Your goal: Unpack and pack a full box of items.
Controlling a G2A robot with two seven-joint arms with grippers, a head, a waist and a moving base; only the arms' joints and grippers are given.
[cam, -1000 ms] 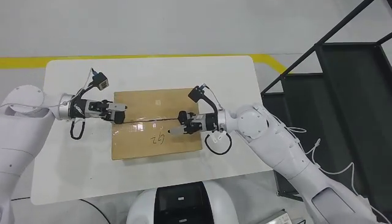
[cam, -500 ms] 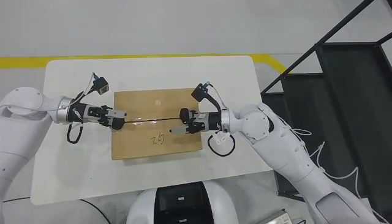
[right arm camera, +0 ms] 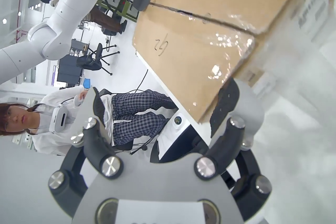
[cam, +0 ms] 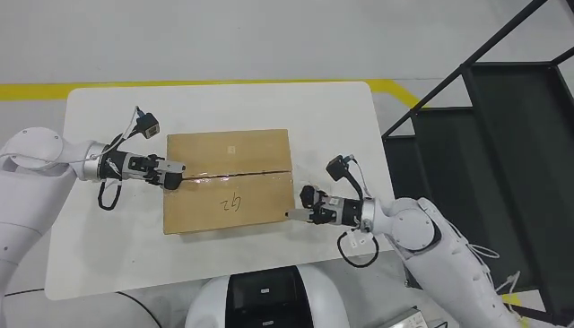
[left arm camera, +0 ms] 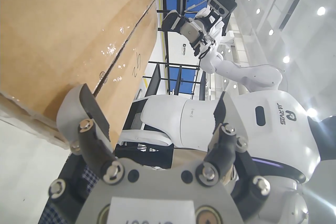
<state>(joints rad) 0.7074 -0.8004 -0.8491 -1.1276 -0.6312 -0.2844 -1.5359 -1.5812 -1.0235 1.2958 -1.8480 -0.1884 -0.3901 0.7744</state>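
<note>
- Since a second ago the right arm [cam: 395, 220] has pulled back off the top of the box [cam: 229, 180]. Its jaws now hang just beside the box's near right corner, and I cannot tell whether they touch it. The left arm [cam: 90, 162] has hardly shifted.
- Step in hand, as I judge it: opening the box. It sits mid-table [cam: 215, 104] with both flaps down. The taped seam [cam: 233, 176] running left to right looks split in places.
- Next move probably calls for a fingertip under a flap edge at the seam, with the other arm steadying the box.
- Left jaws are apart, level at the seam's left end, with one finger at the box's top edge.
- Right jaws are also apart, gripping nothing.
</note>
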